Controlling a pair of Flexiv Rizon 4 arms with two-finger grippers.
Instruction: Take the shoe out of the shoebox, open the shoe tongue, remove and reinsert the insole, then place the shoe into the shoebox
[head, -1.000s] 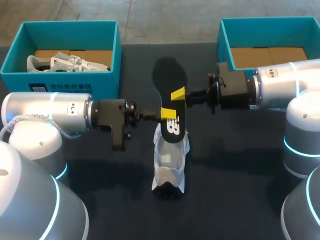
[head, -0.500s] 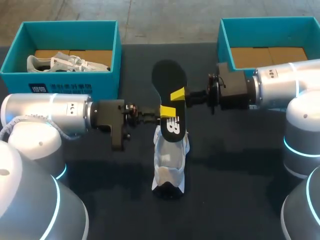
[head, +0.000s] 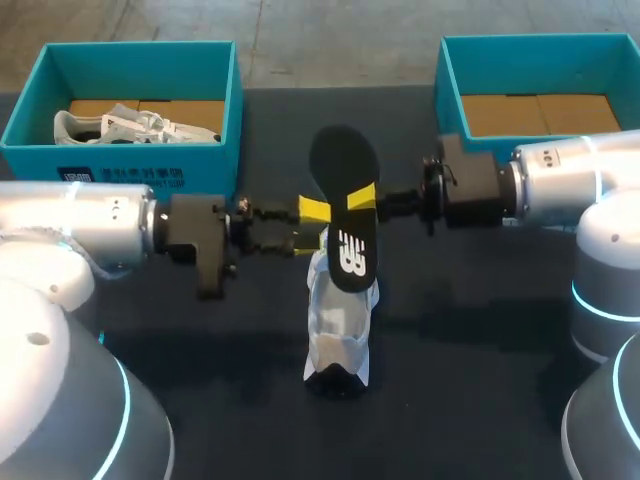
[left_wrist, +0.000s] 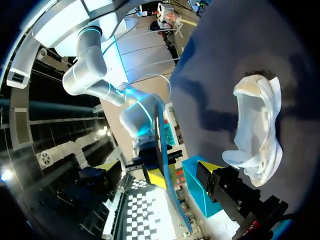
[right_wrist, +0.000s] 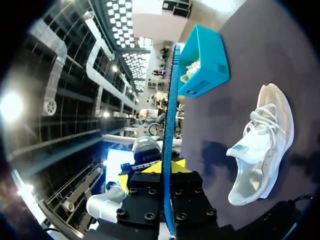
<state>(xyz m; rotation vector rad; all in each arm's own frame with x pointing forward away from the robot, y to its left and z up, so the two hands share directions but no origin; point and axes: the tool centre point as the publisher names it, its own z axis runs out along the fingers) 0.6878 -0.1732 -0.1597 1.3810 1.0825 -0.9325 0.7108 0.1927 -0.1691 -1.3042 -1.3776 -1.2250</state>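
Dark table (head: 480, 380) underlies flat black insole (head: 343, 160), white shoe (head: 338, 330).

A: What is the shoe (head: 340, 325) made of?
B: Soft white mesh cloth, matt, with a smoother sole.
A: And the insole (head: 345, 200)?
B: A smooth, matt black face, foam-like.
A: The boxes?
B: The left shoebox (head: 130, 165) and the right shoebox (head: 450, 90) look like matt teal card, with plain brown card floors.
A: The rest?
B: The worktop (head: 480, 330) is dark and matt. The left arm (head: 80, 225) and right arm (head: 570, 180) have smooth silver shells with a soft sheen.
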